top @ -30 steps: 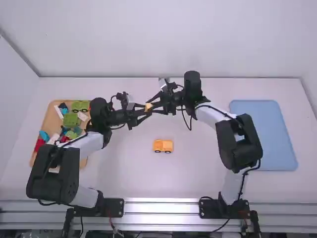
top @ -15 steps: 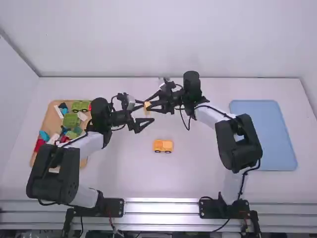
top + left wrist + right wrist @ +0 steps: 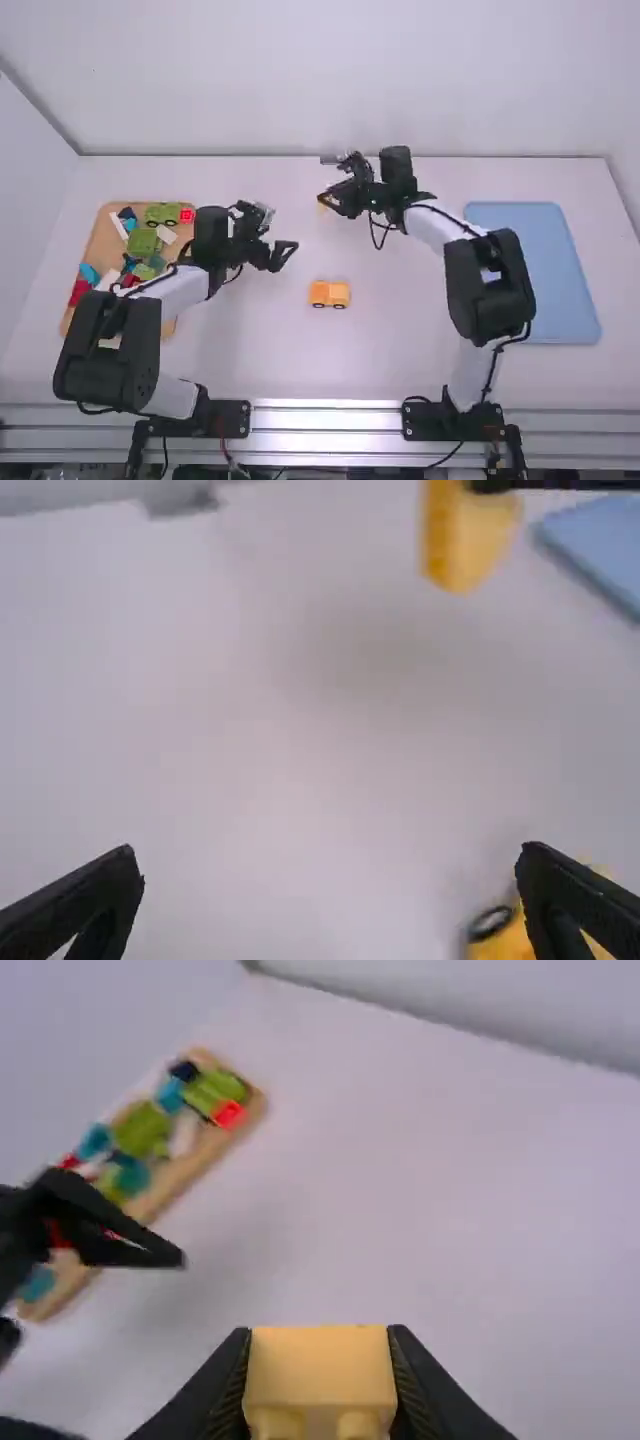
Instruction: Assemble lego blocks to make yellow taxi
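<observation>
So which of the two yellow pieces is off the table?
The block, held in the right tool. The other, the piece with dark wheels, stands on the table instead.

A yellow wheeled vehicle (image 3: pixel 329 294) stands upright on the worktop (image 3: pixel 270 350); a studded yellow block (image 3: pixel 320 1370) hangs above, gripped in the right hand (image 3: pixel 328 198).

White table (image 3: pixel 400 350), pale wall (image 3: pixel 340 80) beyond, even light.
</observation>
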`<state>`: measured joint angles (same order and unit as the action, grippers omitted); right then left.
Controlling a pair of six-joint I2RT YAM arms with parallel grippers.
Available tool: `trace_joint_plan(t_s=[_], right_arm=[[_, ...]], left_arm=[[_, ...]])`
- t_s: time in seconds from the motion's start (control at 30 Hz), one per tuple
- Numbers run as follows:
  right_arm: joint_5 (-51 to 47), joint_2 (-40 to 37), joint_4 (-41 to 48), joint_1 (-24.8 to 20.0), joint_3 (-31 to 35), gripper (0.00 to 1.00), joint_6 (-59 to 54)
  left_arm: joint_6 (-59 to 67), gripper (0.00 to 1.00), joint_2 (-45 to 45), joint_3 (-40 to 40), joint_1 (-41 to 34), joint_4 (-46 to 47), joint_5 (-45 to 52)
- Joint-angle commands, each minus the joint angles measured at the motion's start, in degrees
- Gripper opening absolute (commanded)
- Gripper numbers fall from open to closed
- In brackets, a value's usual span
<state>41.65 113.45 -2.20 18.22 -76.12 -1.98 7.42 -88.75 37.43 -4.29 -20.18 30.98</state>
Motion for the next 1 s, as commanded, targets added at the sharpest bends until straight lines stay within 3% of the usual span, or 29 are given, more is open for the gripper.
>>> trace_joint_plan(t_s=[0.0, 0.13, 0.23, 0.4, 0.53, 0.83, 0.97], right_arm=[[-13.6, -2.8, 5.6, 3.2, -5.4, 0.07, -5.8], [-18.4, -2.3, 14.8, 7.1, -8.7, 0.05, -10.4], [-19.1, -1.4, 16.6, 8.8, -9.2, 0.03, -11.6], [-19.4, 0.3, 20.7, 12.0, -9.4, 0.07, -15.4], [-23.9, 0.8, 24.3, 15.9, -9.4, 0.08, -18.8], [-23.8, 2.3, 29.9, 22.0, -9.4, 0.06, -24.7], [-25.0, 3.4, 33.0, 24.5, -9.4, 0.06, -28.2]], left_arm=[[1.0, 0.99, 2.4, -0.2, -0.2, 1.4, -13.6], [-1.8, 0.99, 7.7, -0.2, -0.2, 5.9, -23.3], [-4.6, 0.99, 12.7, -0.2, -0.2, 10.0, -30.2], [-7.2, 0.99, 26.9, -0.9, -0.2, 18.6, -38.7], [-8.3, 0.99, 40.2, -5.7, -0.2, 19.6, -43.8], [-8.1, 0.99, 64.3, -18.0, -0.2, 17.3, -43.9], [-8.1, 0.99, 70.9, -21.0, -0.2, 16.9, -43.5]])
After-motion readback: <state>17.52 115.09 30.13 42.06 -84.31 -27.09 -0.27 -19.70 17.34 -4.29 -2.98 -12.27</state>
